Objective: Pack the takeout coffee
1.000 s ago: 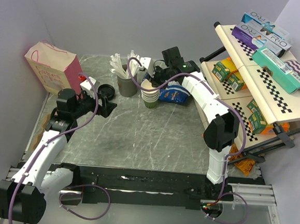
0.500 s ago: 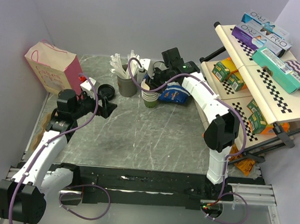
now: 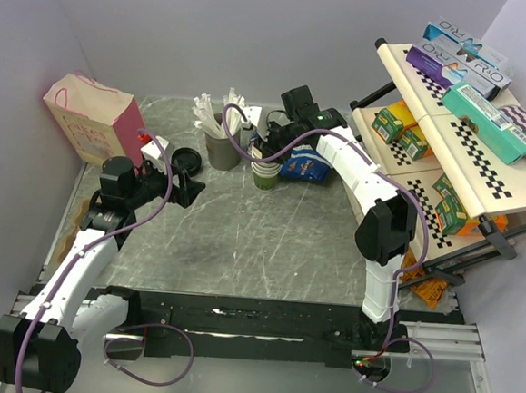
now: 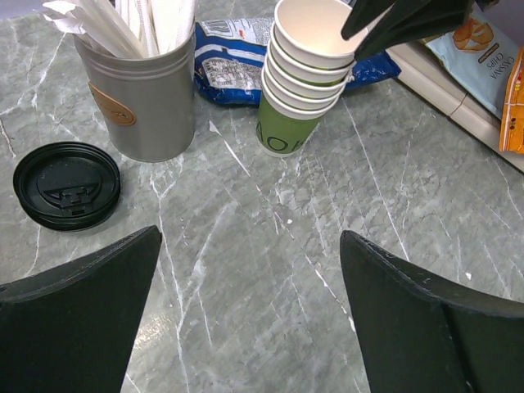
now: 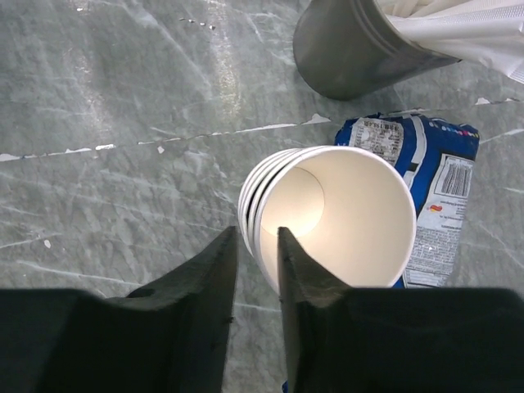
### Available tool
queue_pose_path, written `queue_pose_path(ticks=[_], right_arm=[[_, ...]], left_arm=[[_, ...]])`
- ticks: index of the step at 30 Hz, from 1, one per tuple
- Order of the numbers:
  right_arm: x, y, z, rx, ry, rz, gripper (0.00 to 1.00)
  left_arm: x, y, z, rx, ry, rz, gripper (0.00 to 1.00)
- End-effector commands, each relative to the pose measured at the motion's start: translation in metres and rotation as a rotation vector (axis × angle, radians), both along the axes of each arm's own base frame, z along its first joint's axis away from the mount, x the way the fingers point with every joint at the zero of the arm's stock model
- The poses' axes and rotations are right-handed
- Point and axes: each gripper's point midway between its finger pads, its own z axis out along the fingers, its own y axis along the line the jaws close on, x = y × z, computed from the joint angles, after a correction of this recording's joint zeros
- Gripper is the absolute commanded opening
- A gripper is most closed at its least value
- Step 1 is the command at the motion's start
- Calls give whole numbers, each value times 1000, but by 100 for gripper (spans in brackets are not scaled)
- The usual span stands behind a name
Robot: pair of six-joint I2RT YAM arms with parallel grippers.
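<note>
Right hand (image 5: 255,239) straddles cup stack (image 5: 348,214) near rim (one finger inside).

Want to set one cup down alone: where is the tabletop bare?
Bare: the wide tabletop in front of the cup stack, right of the left gripper. Crowded: the back row of black lid, tin, cup stack and blue bag, right gripper over the cups.
</note>
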Motion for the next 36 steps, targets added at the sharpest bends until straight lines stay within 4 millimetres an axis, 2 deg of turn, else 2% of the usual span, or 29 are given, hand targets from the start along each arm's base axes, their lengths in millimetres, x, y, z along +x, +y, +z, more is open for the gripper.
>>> queue_pose_path(ticks=[1, 13, 20, 28, 36], right_arm=[[-2, 7, 2, 18, -7, 33, 31], [0, 7, -6, 3, 3, 38, 31], [6, 7, -11, -9, -2, 30, 27], [7, 9, -3, 8, -12, 33, 11], [9, 8, 13, 26, -44, 14, 18]], left_arm=[[4, 0, 9, -18, -36, 1, 97], [5, 0, 7, -17, -34, 4, 97], [4, 1, 6, -18, -31, 9, 97], [5, 2, 5, -19, -30, 11, 97], [5, 0, 3, -29, -28, 7, 97]])
